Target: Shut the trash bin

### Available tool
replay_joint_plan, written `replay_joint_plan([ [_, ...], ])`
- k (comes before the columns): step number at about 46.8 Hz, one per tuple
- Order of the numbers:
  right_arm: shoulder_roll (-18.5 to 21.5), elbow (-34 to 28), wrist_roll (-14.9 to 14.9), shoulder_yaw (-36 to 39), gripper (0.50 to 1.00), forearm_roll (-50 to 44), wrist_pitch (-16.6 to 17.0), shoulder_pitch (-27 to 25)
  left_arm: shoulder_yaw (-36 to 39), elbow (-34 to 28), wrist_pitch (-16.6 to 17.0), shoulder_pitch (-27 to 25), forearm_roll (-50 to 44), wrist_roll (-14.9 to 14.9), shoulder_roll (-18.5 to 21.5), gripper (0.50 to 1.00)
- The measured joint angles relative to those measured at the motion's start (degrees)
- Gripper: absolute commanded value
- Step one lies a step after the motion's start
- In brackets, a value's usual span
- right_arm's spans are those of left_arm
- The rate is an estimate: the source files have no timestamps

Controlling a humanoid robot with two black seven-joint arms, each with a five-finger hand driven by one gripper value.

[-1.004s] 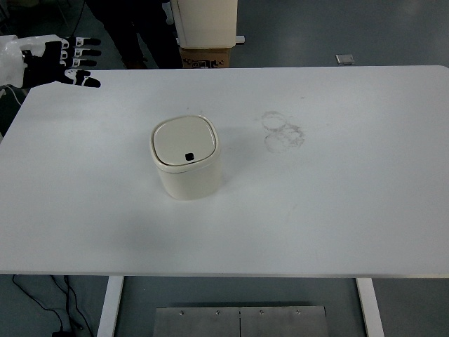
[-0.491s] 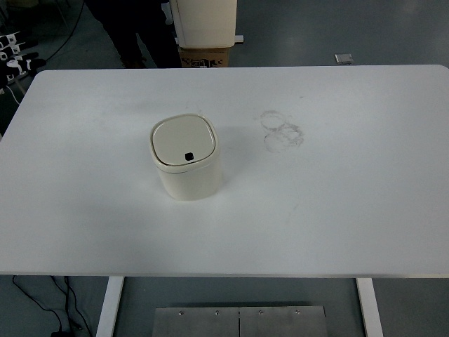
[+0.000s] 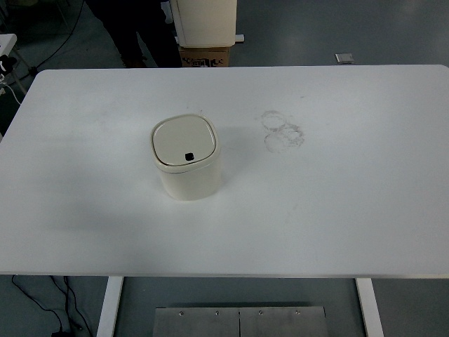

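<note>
A small cream trash bin (image 3: 188,175) stands upright on the white table (image 3: 337,210), left of the middle. Its lid (image 3: 182,139) lies flat and shut on top, with a small black mark (image 3: 188,156) near its front edge. Only a sliver of my left arm (image 3: 5,64) shows at the far left edge, off the table and well away from the bin. My right arm is out of view.
Faint ring smudges (image 3: 282,130) mark the table to the right of the bin. Beyond the far edge stand a white unit (image 3: 205,21) on a cardboard box (image 3: 203,56), and a person's dark legs (image 3: 137,28).
My left hand, which was spread over the table's far left corner, has drawn back to the left and almost left the picture. The bin has not moved.
</note>
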Motion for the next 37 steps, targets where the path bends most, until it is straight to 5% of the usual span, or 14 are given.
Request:
replay_joint_plan([
  [9, 0.0, 0.0, 0.0, 0.0, 0.991, 0.0, 0.0, 0.0, -4.1, 4.4, 0.0, 3.0, -4.2, -0.5, -4.2, 1.0],
  [23, 0.0, 0.0, 0.0, 0.0, 0.991, 0.0, 0.0, 0.0, -8.2, 4.5, -3.9, 5.3, -5.8, -2.5, -5.2, 1.0],
  [37, 0.0, 0.0, 0.0, 0.0, 0.991, 0.0, 0.0, 0.0, -8.2, 7.0, -4.0, 6.1, -5.8, -4.0, -6.5, 1.0],
])
